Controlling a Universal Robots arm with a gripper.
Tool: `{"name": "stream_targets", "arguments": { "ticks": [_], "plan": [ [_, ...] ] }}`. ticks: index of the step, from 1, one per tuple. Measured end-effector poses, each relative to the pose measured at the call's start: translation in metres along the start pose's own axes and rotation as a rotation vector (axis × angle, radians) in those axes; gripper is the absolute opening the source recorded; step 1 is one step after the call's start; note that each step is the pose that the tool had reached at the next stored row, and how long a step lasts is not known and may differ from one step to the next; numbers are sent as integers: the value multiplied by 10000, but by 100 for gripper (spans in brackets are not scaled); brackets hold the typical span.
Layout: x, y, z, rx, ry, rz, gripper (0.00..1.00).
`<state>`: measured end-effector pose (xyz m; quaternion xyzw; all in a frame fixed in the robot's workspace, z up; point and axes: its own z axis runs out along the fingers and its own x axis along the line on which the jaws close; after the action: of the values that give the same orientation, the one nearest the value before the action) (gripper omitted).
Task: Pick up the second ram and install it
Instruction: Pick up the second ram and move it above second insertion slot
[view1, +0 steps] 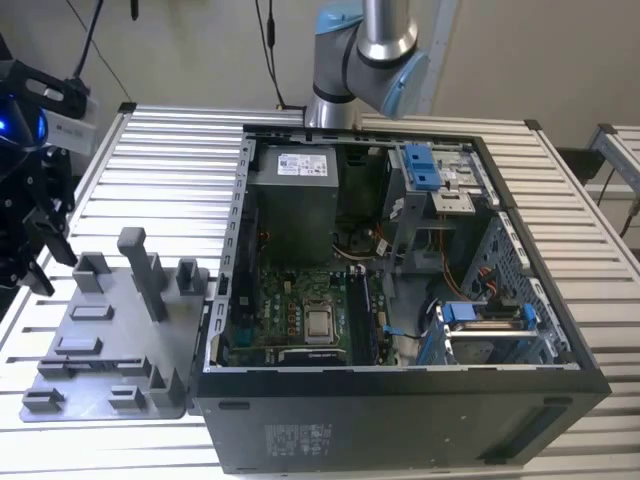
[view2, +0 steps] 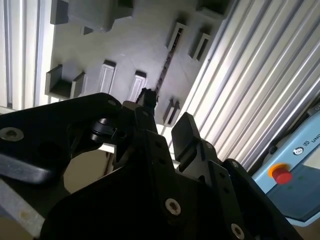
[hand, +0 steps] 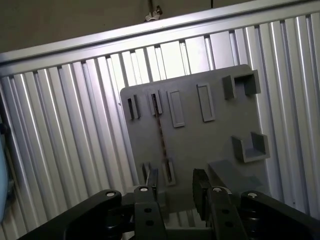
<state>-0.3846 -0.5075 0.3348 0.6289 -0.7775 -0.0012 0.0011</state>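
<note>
Near one edge of the plate (hand: 210, 145), the ram (hand: 161, 135) stands on edge between slot blocks (hand: 155, 104); above its end the gripper (hand: 176, 186) hangs, fingers (hand: 201, 190) spread wide, nothing between them; the plate lies on the worktop (view1: 170, 150) beside the case (view1: 400, 430)

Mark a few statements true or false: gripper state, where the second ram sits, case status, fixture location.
1. The gripper is open and holds nothing. True.
2. The second ram is seated in a motherboard slot. False: in the first wrist view it stands on edge in the grey fixture plate.
3. The computer case is open, with the motherboard exposed. True.
4. The grey fixture plate lies inside the computer case. False: it lies on the slatted table, beside the case on the exterior view's left.
</note>
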Motion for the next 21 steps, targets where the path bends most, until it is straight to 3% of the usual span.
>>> {"name": "stream_targets", "arguments": {
  "ticks": [11, 21],
  "plan": [
    [14, 31, 126, 0, 1, -516, 42],
    [19, 52, 238, -9, 4, -627, 42]
  ]
}}
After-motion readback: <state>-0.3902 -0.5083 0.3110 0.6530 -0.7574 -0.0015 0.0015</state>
